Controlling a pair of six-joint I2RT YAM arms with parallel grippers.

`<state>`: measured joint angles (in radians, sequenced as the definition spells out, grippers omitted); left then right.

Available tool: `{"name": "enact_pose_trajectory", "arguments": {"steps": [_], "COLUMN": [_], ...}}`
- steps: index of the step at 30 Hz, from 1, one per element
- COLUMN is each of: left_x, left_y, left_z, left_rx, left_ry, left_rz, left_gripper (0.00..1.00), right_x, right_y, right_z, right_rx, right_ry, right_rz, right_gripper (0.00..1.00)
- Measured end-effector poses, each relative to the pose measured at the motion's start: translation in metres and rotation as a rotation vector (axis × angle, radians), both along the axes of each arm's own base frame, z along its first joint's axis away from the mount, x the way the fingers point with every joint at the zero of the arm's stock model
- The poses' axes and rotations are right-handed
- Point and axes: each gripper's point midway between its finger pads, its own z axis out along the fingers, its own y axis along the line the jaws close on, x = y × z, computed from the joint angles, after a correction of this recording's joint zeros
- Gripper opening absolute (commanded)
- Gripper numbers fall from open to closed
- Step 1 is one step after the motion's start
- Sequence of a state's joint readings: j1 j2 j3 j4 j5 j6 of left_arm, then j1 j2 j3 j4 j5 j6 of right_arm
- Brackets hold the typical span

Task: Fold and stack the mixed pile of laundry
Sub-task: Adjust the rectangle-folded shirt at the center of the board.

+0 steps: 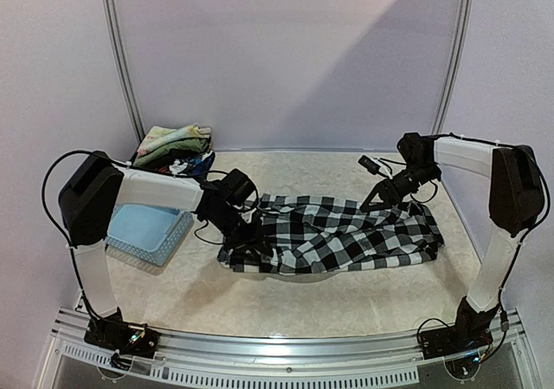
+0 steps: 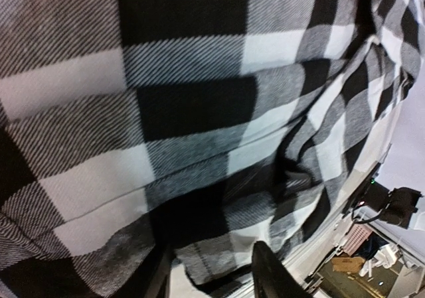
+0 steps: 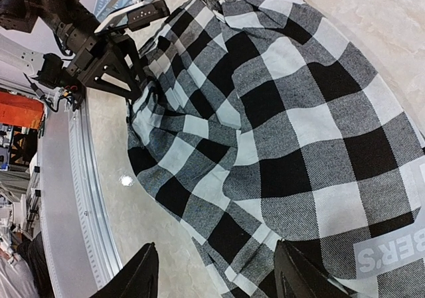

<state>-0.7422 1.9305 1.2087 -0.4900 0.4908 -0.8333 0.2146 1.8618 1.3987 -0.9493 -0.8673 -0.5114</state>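
- The worktop (image 1: pixel 303 302) is pale and marbled, with a metal rail along its near edge where both arms are bolted.
- The black-and-white checked shirt (image 1: pixel 346 233) lies spread and rumpled across the middle of the worktop, lengthwise from left to right, with folds bunched toward its left end.
- A light blue perforated basket (image 1: pixel 147 229) sits at the left side, partly hidden under the left arm and apart from the shirt.
- The rest of the laundry pile (image 1: pixel 173 142) is heaped in the far left corner behind the basket, with a pale yellow-green floral cloth (image 1: pixel 169 136) on top of darker pieces.
- The left end effector (image 1: pixel 251 242) is down at the shirt's left end. Its wrist view shows the fingers (image 2: pixel 272 275) parted, with checked cloth filling the view just beyond them.
- The right end effector (image 1: pixel 370 200) hangs over the shirt's far edge, right of centre. Its jaws are spread wide and hold nothing.
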Motion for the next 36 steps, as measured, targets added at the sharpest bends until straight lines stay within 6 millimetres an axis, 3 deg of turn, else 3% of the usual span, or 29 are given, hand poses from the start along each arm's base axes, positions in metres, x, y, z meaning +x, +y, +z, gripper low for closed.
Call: {"name": "enact_pose_trajectory", "arguments": {"steps": [4, 8, 9, 13, 18, 24, 28, 36], "left_x": [0.005, 0.013, 0.015, 0.019, 0.010, -0.013, -0.032, -0.049], "left_y": [-0.007, -0.017, -0.020, -0.031, -0.041, -0.078, -0.094, -0.104], "left_z": [0.006, 0.020, 0.024, 0.038, 0.054, 0.122, 0.164, 0.205], "left_rx": [-0.034, -0.063, -0.071, -0.100, -0.115, -0.244, -0.336, -0.397], "left_ry": [-0.016, -0.049, -0.058, -0.098, -0.123, -0.227, -0.283, -0.313], "left_rz": [0.005, -0.012, -0.016, -0.045, -0.108, -0.249, -0.325, -0.396], "left_gripper": [0.25, 0.02, 0.00, 0.00, 0.00, 0.00, 0.00, 0.00], "right_x": [-0.001, -0.002, -0.002, -0.003, 0.007, 0.023, 0.028, 0.035], "right_y": [0.000, -0.001, -0.001, -0.005, -0.021, -0.054, -0.067, -0.074], "right_z": [0.000, -0.001, -0.001, -0.004, 0.003, 0.023, 0.024, 0.016], "right_rx": [-0.001, -0.003, -0.005, -0.027, -0.031, -0.035, -0.072, -0.135], "right_ry": [-0.004, -0.004, -0.004, -0.005, -0.019, -0.078, -0.100, -0.117], "right_rz": [0.007, 0.011, 0.011, 0.013, -0.021, -0.104, -0.134, -0.156], "right_gripper": [0.60, 0.60, 0.60, 0.60, 0.60, 0.60, 0.60, 0.60]}}
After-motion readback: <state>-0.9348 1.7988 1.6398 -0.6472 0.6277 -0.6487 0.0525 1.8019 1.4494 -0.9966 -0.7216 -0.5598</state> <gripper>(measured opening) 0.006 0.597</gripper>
